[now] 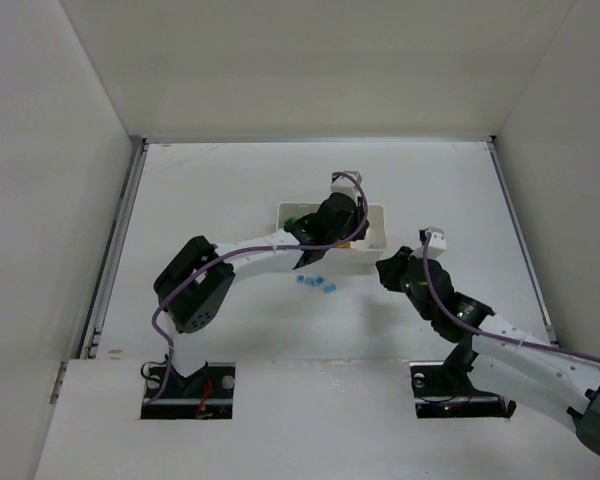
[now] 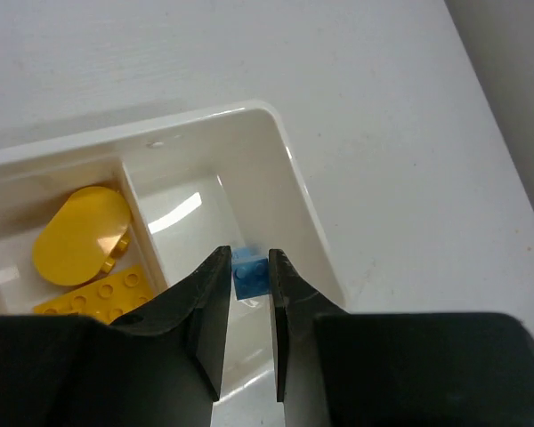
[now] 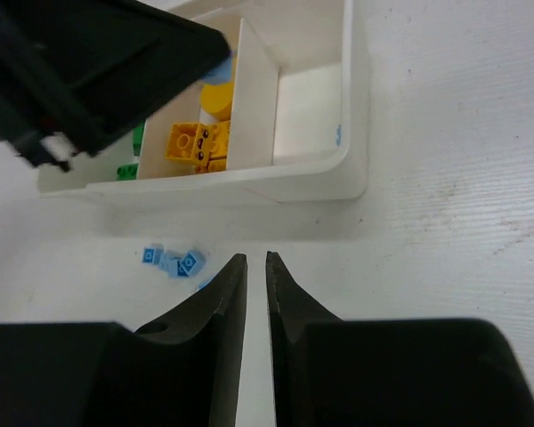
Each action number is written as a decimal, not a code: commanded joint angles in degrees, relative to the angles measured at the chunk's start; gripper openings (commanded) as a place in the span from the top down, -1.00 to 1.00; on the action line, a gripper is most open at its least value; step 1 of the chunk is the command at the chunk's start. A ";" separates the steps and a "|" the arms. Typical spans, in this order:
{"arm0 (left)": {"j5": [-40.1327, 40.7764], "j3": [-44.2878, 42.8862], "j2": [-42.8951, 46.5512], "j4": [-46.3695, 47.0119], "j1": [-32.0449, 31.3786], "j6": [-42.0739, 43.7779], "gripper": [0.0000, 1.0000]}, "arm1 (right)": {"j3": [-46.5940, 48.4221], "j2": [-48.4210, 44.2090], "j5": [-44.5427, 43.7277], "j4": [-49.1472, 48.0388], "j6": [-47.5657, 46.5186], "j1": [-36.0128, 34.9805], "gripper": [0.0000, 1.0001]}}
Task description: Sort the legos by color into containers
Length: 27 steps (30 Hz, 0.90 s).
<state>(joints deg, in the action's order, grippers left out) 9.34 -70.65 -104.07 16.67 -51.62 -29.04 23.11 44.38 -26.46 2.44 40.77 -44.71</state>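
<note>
My left gripper [image 2: 248, 260] is closed on one light blue brick [image 2: 249, 276], with a finger pressing on each side of it. The brick is tiny and nearly square, so I cannot say which way its long axis runs. One flat face looks toward my wrist camera. I hold it above the end compartment of the white tray [image 2: 289, 191]. It does not touch the floor there.

In the top view the tray [image 1: 378, 226] lies with its long axis left to right, and its three compartments stand side by side. The middle one holds yellow pieces [image 2: 80, 238]: one has a rounded end and another is a flat plate with studs. The far compartment seems to hold green bricks [image 3: 127, 167], which are half hidden behind my left arm.

My right gripper [image 3: 254, 260] is closed, with only a thin slit between the jaws and nothing in it. It hangs above the table [image 3: 445, 231], just in front of the tray. A few blue bricks [image 3: 173, 261] lie loose on the table beside it.
</note>
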 commanded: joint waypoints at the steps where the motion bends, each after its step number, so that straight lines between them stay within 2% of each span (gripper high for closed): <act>1: -1.87 -5.10 -2.27 -0.14 0.24 1.09 0.57 | 0.00 -0.61 -0.26 0.20 0.27 -0.86 0.57; 4: -1.79 -6.25 -3.15 -0.23 0.33 1.18 0.26 | 0.44 0.09 1.14 -0.41 -0.43 -2.88 0.49; 7: -1.52 -4.85 -0.88 0.12 0.86 1.61 0.13 | 1.58 2.80 2.46 -1.64 -1.48 -5.33 0.40; 10: -0.73 -0.73 3.51 0.38 2.00 1.79 0.14 | 3.42 8.07 3.34 -4.01 -2.28 -8.15 0.35; 15: 1.37 12.44 14.49 1.44 3.93 1.18 0.24 | 8.25 21.77 3.52 -9.28 -2.72 -13.60 0.40; 18: 3.74 21.05 21.96 1.09 4.46 0.65 0.28 | 11.59 29.16 3.61 -10.96 -2.81 -14.74 0.42; 21: 5.86 28.44 29.17 -0.05 4.73 -0.14 0.31 | 14.76 34.79 3.43 -11.75 -3.24 -15.10 0.34; 27: 7.53 37.86 37.88 -3.57 5.60 -3.04 0.33 | 19.94 42.88 4.22 -11.23 -3.33 -15.27 0.23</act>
<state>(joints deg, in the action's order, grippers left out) 15.00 -35.29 -68.75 14.39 -46.70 -30.17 39.64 85.21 -22.61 -5.65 38.04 -59.33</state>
